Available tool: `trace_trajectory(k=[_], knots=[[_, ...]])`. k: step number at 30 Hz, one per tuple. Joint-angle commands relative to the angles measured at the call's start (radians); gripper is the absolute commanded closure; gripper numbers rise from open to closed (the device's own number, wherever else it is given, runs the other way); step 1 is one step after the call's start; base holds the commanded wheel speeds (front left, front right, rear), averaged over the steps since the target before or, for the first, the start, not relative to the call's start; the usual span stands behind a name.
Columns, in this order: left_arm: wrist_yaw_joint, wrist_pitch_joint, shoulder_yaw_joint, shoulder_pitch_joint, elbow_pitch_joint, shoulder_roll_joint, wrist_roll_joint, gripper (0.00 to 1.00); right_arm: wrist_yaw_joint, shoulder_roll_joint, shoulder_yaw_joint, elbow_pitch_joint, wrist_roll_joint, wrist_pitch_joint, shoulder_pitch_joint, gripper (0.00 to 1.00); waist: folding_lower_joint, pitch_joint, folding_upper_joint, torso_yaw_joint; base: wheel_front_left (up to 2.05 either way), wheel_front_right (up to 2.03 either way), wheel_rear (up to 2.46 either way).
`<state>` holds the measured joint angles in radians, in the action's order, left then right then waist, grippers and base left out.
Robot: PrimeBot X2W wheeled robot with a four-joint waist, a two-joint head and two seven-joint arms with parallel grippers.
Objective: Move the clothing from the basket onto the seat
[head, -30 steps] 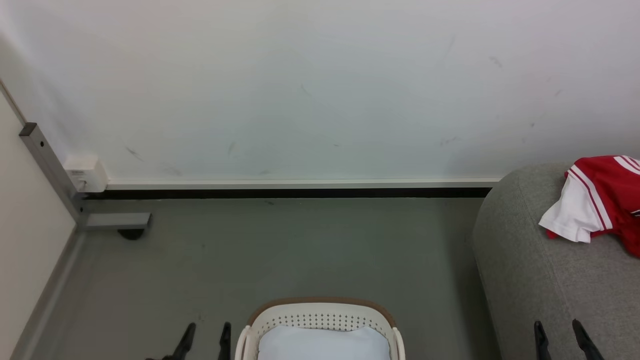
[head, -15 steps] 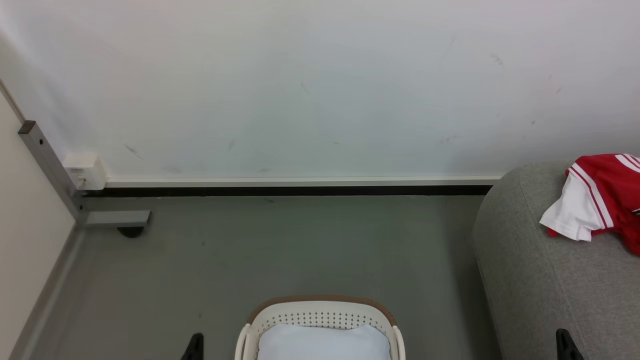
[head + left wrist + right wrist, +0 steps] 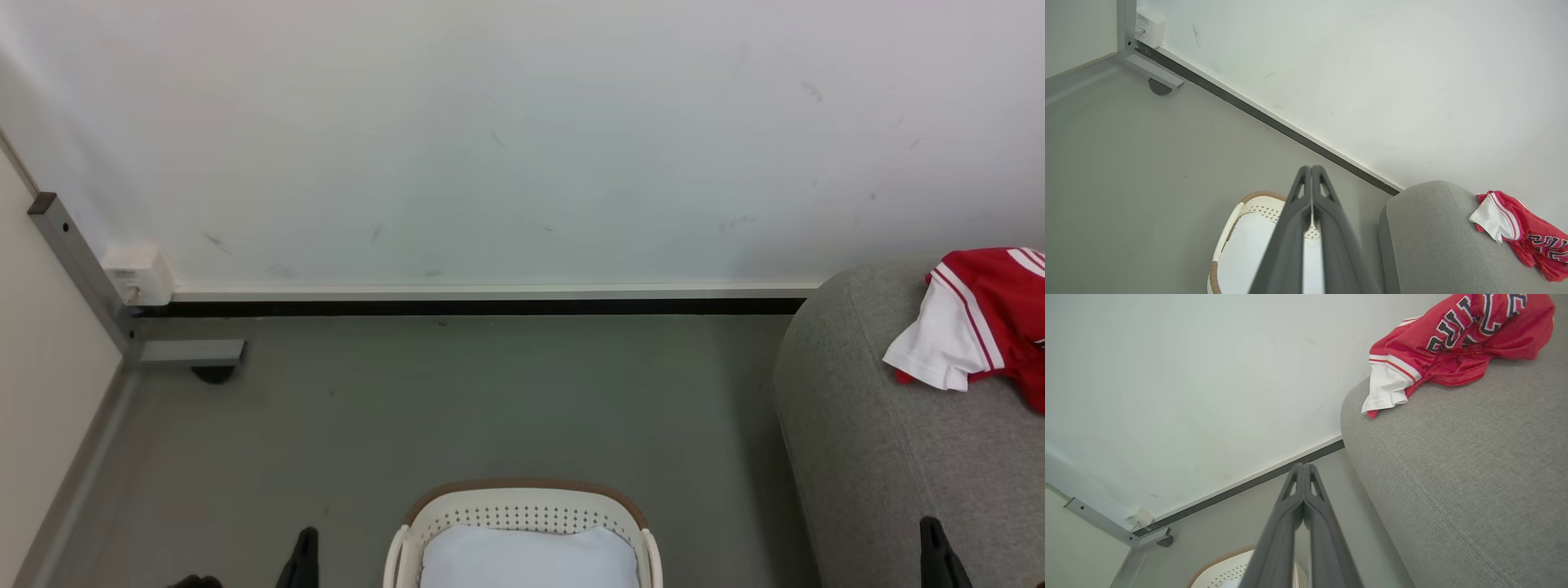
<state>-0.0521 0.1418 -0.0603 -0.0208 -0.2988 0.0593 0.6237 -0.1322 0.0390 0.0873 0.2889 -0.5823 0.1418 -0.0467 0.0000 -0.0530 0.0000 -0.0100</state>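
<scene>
Clothing (image 3: pixel 1453 339) is in neither hand. The left hand (image 3: pixel 1311 167) and the right hand (image 3: pixel 1303 465) each have both fingers pressed together, gripping nothing. Between them the basket (image 3: pixel 522 494) stands on the grey floor (image 3: pixel 490 392), with a pale cloth (image 3: pixel 526 555) inside. To the right of the basket, the clothing lies crumpled on the seat (image 3: pixel 1453 477), near its rounded end by the wall (image 3: pixel 522 122).
</scene>
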Motion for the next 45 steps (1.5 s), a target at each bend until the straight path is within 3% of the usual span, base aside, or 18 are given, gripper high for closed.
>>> trace_trajectory(k=[1,45], knots=[[-0.003,-0.004,0.010,0.026,0.017,0.002,0.029,1.00,0.001,0.010,0.004,-0.019,-0.029,-0.003,0.029,1.00,0.0000,0.000,0.0000,0.000,0.00,0.00,0.00],[-0.047,-0.146,0.105,0.089,0.040,-0.003,0.567,1.00,0.001,0.014,0.018,-0.035,-0.590,-0.145,0.103,1.00,0.0000,0.025,0.0000,0.005,0.00,0.00,0.00]])
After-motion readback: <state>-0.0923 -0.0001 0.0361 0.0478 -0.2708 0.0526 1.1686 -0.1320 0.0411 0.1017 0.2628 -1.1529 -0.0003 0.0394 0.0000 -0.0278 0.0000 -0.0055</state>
